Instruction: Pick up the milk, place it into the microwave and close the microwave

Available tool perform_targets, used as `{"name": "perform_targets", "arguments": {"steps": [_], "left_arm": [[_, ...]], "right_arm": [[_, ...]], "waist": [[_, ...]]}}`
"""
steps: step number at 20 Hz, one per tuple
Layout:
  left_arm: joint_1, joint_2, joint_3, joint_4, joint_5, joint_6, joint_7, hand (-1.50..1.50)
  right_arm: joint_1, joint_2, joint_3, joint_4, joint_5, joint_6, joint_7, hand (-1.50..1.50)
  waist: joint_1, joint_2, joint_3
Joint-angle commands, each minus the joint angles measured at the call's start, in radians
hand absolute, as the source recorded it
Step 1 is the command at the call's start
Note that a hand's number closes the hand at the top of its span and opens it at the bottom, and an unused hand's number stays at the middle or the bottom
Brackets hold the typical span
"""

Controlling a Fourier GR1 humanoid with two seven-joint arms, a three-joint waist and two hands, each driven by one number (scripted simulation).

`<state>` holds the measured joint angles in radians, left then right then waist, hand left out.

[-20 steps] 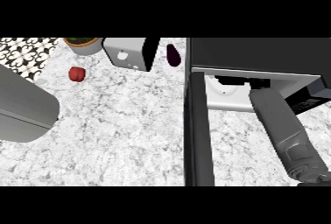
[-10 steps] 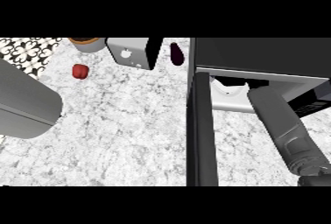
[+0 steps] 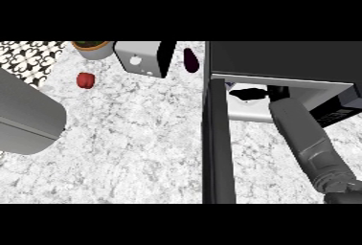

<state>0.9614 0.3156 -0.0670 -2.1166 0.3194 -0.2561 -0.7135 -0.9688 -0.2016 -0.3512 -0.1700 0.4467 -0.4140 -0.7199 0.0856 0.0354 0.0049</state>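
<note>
The microwave (image 3: 283, 60) stands at the right with its door (image 3: 218, 143) swung open toward me, seen edge-on as a dark vertical bar. My right forearm reaches up into the white cavity, where my right hand (image 3: 247, 93) shows as a black shape just past the door's hinge side. A small white and blue bit (image 3: 230, 85) at the hand's left may be the milk; the hand and door hide the rest. Whether the hand holds it cannot be seen. A large grey object (image 3: 25, 119) shows at the far left; my left arm is outside the view.
On the marble counter at the back lie a red pepper (image 3: 84, 80), a potted plant (image 3: 92, 48), a grey toaster-like box (image 3: 145, 57) and a dark purple eggplant (image 3: 191, 60). Patterned tiles fill the top left corner.
The view bobs slightly up and back. My right arm stays inside the microwave, barely shifted; the door stands as before.
</note>
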Motion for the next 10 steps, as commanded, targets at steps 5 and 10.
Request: {"name": "perform_targets", "arguments": {"steps": [5, 10], "left_arm": [[0.007, -0.028, -0.096, -0.017, -0.077, -0.009, 0.016, -1.5], [-0.007, -0.027, -0.119, -0.043, -0.117, -0.015, 0.025, -1.5]], "right_arm": [[0.026, -0.003, -0.048, 0.015, -0.06, 0.16, -0.099, -1.5], [0.093, -0.022, -0.064, -0.005, -0.097, 0.286, -0.168, -1.5]], "waist": [[-0.021, -0.014, -0.001], [-0.055, -0.027, -0.003]]}}
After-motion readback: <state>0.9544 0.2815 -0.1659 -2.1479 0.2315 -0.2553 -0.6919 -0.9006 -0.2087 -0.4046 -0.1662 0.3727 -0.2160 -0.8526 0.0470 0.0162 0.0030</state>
